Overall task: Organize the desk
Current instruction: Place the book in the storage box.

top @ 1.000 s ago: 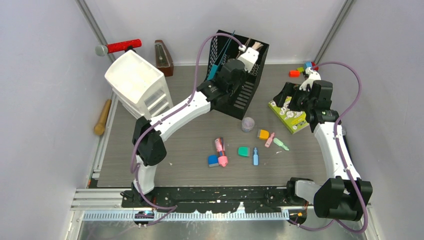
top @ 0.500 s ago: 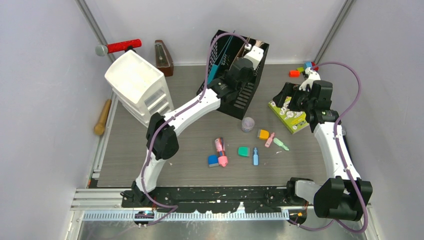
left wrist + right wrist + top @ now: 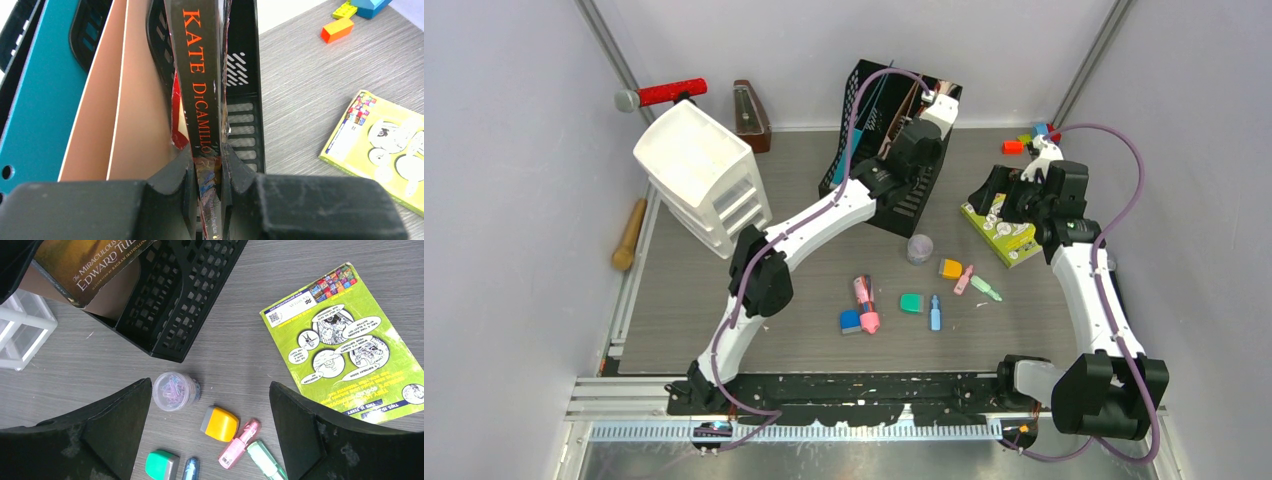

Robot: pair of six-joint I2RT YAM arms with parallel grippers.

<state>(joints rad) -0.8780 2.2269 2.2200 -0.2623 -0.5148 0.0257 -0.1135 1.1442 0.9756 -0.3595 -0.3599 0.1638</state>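
My left gripper (image 3: pixel 209 165) is shut on a black-spined book (image 3: pixel 202 75) lettered "Kate DiCamillo". It holds the book upright at the right-hand compartment of the black file organizer (image 3: pixel 894 160) at the back of the desk (image 3: pixel 804 270). How deep the book sits I cannot tell. The book's cover also shows in the right wrist view (image 3: pixel 95 265). My right gripper (image 3: pixel 210 415) is open and empty. It hovers above the desk near a green booklet (image 3: pixel 345 340) and a jar of paper clips (image 3: pixel 175 390).
Small erasers and highlighters lie mid-desk: orange (image 3: pixel 220 423), green (image 3: pixel 162 465), pink (image 3: pixel 240 442). A white drawer unit (image 3: pixel 699 175), a metronome (image 3: pixel 750 115) and a red-handled tool (image 3: pixel 664 93) stand back left. Toy bricks (image 3: pixel 1029 140) lie back right. Teal and tan folders (image 3: pixel 45 100) fill the organizer's other slots.
My left arm has stretched farther back and to the right, carrying the book along the organizer to its right end. My right arm has not moved.
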